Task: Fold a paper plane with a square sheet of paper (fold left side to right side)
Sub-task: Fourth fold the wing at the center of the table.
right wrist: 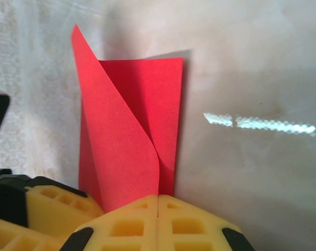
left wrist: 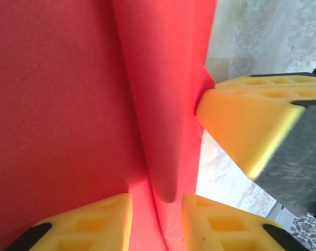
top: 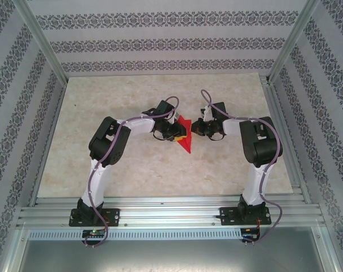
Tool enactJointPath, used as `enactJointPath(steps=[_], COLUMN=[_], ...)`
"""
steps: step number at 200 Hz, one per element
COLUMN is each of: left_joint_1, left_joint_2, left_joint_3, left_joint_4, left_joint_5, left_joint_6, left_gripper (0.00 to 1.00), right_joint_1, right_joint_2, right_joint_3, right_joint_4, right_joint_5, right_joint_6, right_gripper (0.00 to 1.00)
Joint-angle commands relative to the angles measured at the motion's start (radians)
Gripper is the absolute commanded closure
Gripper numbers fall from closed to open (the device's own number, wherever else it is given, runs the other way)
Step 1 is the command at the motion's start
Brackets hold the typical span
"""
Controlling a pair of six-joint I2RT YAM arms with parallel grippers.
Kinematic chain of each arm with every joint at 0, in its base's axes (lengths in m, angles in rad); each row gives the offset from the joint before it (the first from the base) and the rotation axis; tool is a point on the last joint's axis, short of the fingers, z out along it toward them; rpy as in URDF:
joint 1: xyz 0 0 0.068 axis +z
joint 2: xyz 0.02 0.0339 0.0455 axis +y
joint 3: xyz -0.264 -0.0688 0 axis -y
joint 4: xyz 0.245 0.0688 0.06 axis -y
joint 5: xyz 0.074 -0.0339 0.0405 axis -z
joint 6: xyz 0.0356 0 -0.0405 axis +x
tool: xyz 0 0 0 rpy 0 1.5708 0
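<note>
- Sheet of paper (top: pixel 184 137) lies in the middle of the tabletop (top: pixel 131 170), between the two hands, partly folded; one side of it stands up in a soft curl, not pressed flat
- Left hand (top: pixel 171 133) is released: its fingers (left wrist: pixel 95 225) stand apart on the left part of the sheet, with a raised ridge of paper between them; it seems to pin the sheet, not to grasp it
- Right hand (right wrist: pixel 158 214) is clenched, fingertips together at the right edge of the sheet; whether it nips the paper, I cannot tell
- Risk, as I judge: the curl has no crease yet, so it can spring back if the right hand has no real hold
- Second risk: if the pinning is weak, a pull from the right can slide the whole sheet, and the edges will meet crooked
- Thin paper can also crumple or tear between two hands working against each other
- Containers: the sheet rests directly on the bare tabletop, inside nothing
</note>
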Motion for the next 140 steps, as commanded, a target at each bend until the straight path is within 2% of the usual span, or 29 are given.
enactJointPath(steps=[1, 56, 83, 140], left_joint_1=[-0.013, -0.013, -0.014, -0.013], left_joint_2=[0.089, 0.074, 0.079, 0.086], left_joint_3=[-0.034, -0.033, -0.034, -0.035], left_joint_4=[-0.055, -0.051, -0.049, -0.045], left_joint_5=[-0.09, -0.089, -0.089, -0.089], left_joint_6=[0.028, 0.03, 0.027, 0.024], left_gripper=[0.67, 0.67, 0.67, 0.68], right_joint_1=[0.008, 0.021, 0.021, 0.028], right_joint_2=[0.024, 0.039, 0.015, -0.041], right_joint_3=[0.022, 0.018, -0.003, -0.007], right_joint_4=[-0.032, -0.05, 0.008, 0.014], right_joint_5=[0.03, 0.03, -0.002, -0.017], right_joint_6=[-0.029, -0.029, 0.015, 0.043], right_gripper=[0.99, 0.99, 0.99, 0.99])
